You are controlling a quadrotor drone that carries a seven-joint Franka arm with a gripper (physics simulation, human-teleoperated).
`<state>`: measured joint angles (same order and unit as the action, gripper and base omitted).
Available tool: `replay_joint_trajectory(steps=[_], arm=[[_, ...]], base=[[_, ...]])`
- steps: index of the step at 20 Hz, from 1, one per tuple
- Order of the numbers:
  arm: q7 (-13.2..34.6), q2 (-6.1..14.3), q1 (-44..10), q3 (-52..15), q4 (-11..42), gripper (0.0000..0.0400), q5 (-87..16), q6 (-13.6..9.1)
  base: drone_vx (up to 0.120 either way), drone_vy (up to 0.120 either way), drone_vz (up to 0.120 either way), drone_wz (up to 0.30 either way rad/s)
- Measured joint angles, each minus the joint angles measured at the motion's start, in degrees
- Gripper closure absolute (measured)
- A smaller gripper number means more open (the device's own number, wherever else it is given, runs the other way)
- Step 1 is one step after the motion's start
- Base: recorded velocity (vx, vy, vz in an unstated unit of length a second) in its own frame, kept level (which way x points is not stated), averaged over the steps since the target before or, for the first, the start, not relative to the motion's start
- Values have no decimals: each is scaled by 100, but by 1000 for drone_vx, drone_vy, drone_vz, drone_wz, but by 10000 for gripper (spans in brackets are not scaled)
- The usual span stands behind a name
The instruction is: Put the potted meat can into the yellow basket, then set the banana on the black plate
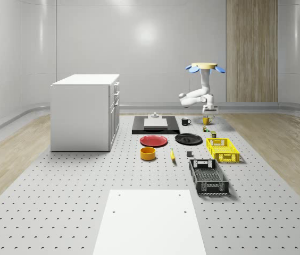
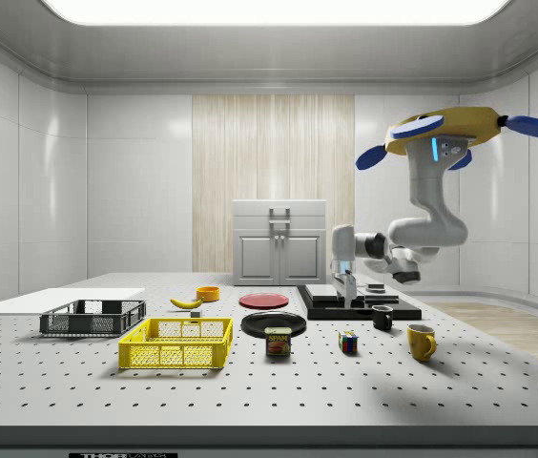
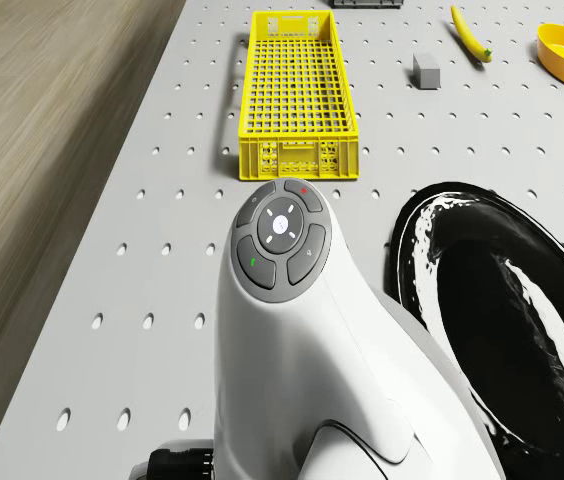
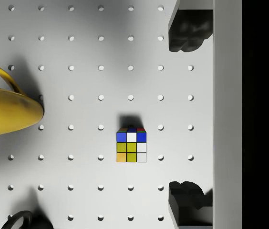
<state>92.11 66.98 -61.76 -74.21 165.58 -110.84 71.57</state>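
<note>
The potted meat can (image 2: 278, 342) stands upright on the perforated table between the yellow basket (image 2: 177, 343) and a Rubik's cube (image 2: 348, 342); in the whole-scene view the can (image 1: 214, 134) is just behind the basket (image 1: 223, 149). The banana (image 1: 172, 154) lies in front of the black plate (image 1: 188, 139), away from the arm. The drone (image 2: 450, 129) hovers over the table's far right part. My gripper (image 4: 184, 116) points down, open and holding nothing, well above the cube (image 4: 131, 147). It hangs near the yellow mug (image 1: 207, 120).
A black mug (image 2: 382, 317) and a black platform (image 1: 155, 124) lie close to the gripper. A red plate (image 1: 154, 141), orange bowl (image 1: 148, 153), grey block (image 1: 190, 154), black basket (image 1: 208, 177) and white cabinet (image 1: 85, 111) also stand on the table.
</note>
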Motion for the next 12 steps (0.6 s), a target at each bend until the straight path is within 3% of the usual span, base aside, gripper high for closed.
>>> replay_joint_trajectory(steps=[7,12], arm=[[61,193,-65,-59,-14,0,100,176],[99,323,-106,-96,-23,0,167,296]], base=[[120,0,-120,0],[120,0,0,0]])
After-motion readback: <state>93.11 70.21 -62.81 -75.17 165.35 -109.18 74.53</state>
